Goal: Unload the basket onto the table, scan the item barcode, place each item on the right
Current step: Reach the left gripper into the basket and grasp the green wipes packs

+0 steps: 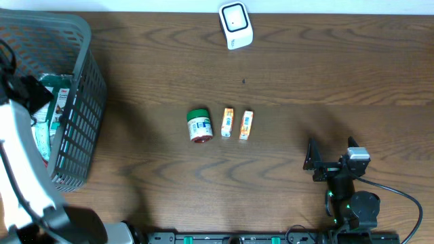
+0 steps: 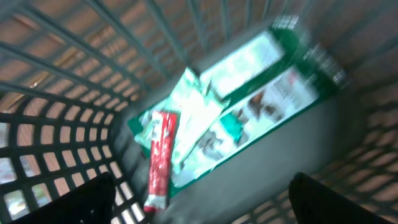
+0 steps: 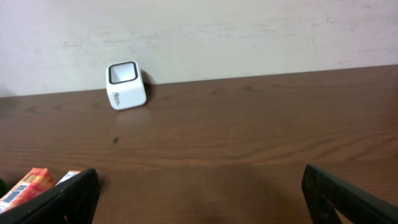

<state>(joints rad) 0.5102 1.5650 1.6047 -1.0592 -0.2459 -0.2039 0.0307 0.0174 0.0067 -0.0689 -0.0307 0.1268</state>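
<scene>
Likely pick step: left jaws spread above packets (image 2: 249, 93) in basket (image 1: 78, 129), upper left. Next: descend, pinch one. Right jaws spread.

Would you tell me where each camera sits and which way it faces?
Overhead: above the table, looking down at basket, jar, orange boxes and scanner; left arm, right arm show.
Left wrist: over the basket, facing green packets and a red tube; the open left gripper shows.
Right wrist: low over the table, facing the scanner; the open right gripper shows.
Shared: scanner and orange boxes, in overhead and right wrist.
</scene>
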